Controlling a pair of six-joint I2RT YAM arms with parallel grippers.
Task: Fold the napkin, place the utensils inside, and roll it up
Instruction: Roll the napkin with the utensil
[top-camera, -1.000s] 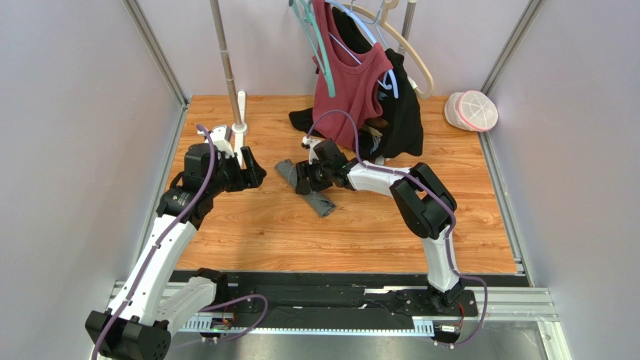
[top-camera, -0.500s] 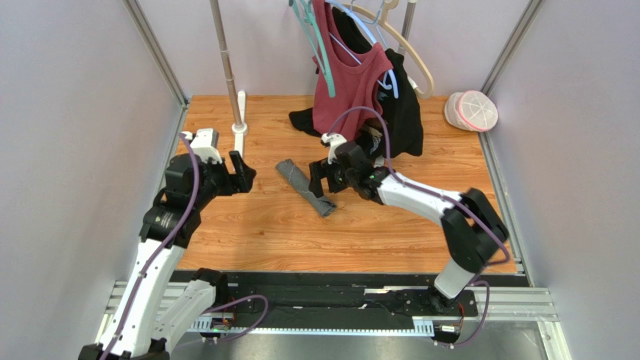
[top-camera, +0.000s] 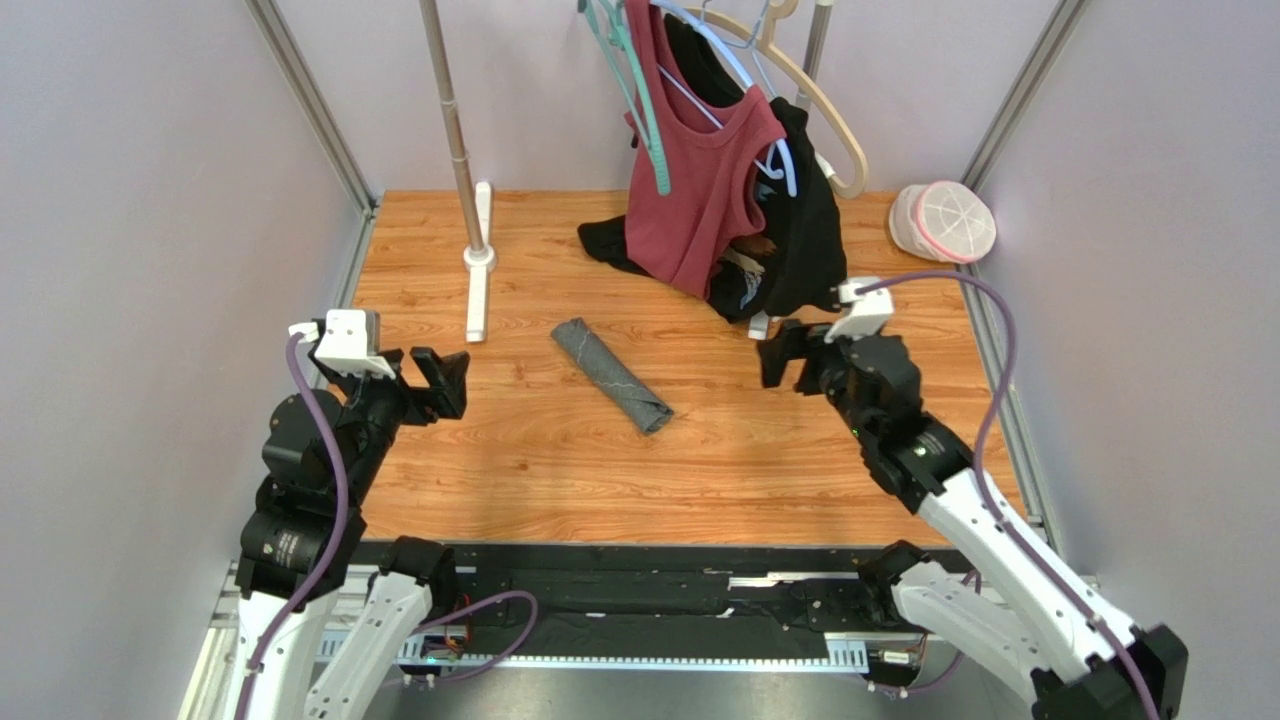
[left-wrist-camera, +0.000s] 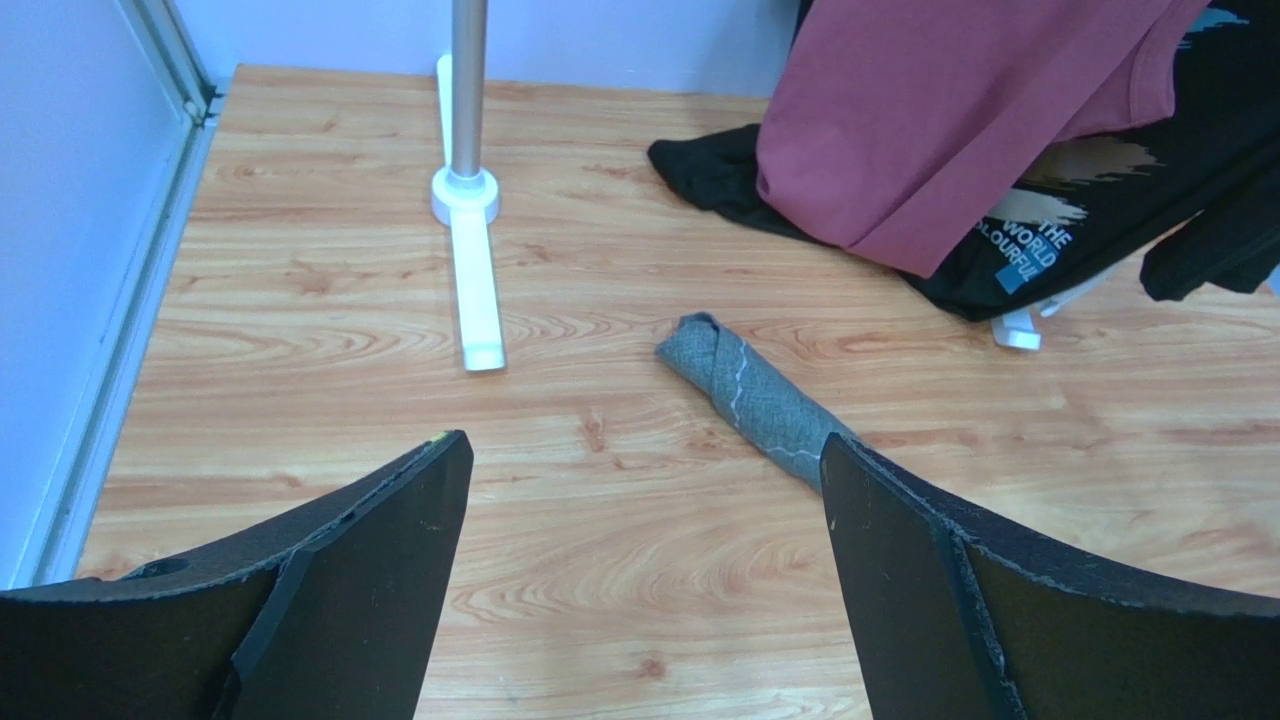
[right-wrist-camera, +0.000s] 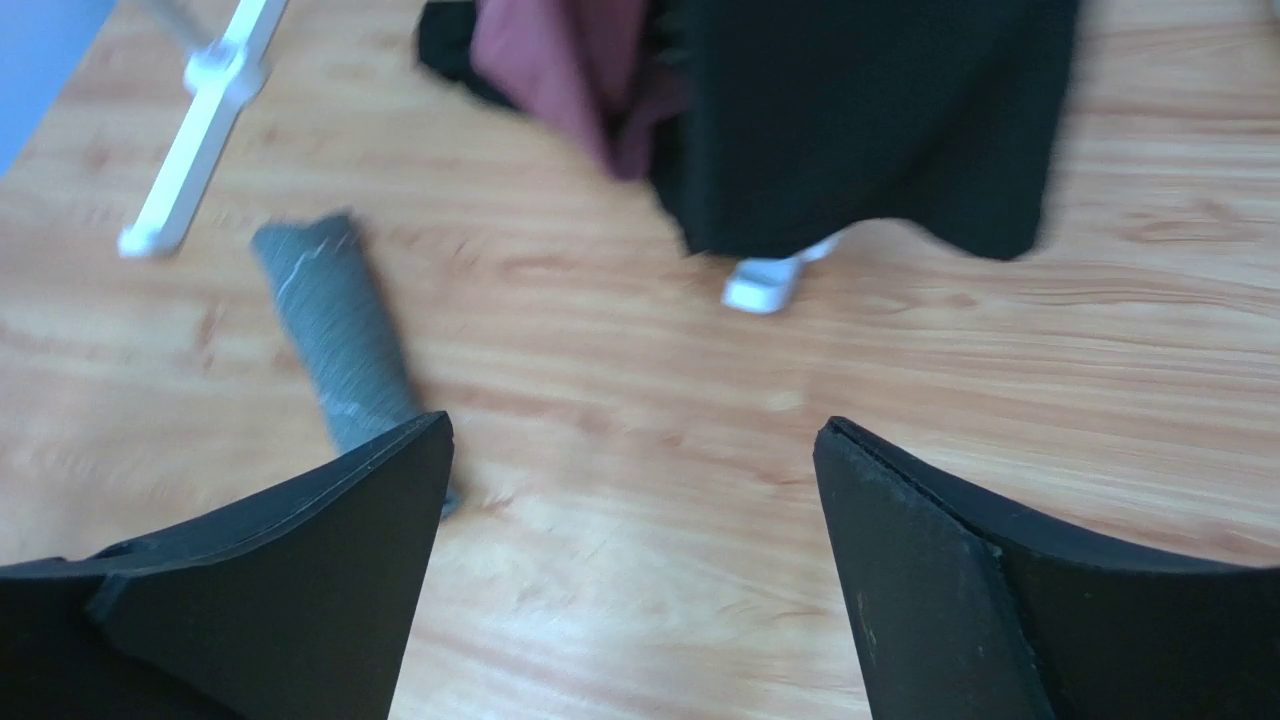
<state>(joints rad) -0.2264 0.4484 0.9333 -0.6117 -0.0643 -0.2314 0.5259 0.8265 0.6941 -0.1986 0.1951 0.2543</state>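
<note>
1. Left gripper (top-camera: 439, 381): jaws apart, empty, well left of the napkin (top-camera: 609, 375).
2. Napkin: tight grey felt-like roll with pale stitching, lying diagonally mid-table on the smooth wood-grain table (top-camera: 676, 465). Spoon not visible. Likely risk: springing open, nothing pinning the stiff felt.
3. Right gripper (top-camera: 781, 363): jaws apart, empty, near limp hanging garments (top-camera: 706, 180). Possible risk: snagging the cloth on a swing.

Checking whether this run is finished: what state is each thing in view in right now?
napkin: rolled up, lying on the table, in neither gripper.
left gripper: jaws open, empty.
right gripper: jaws open, empty.
maroon top: hanging up.
black garment: hanging, hem resting on the table.
</note>
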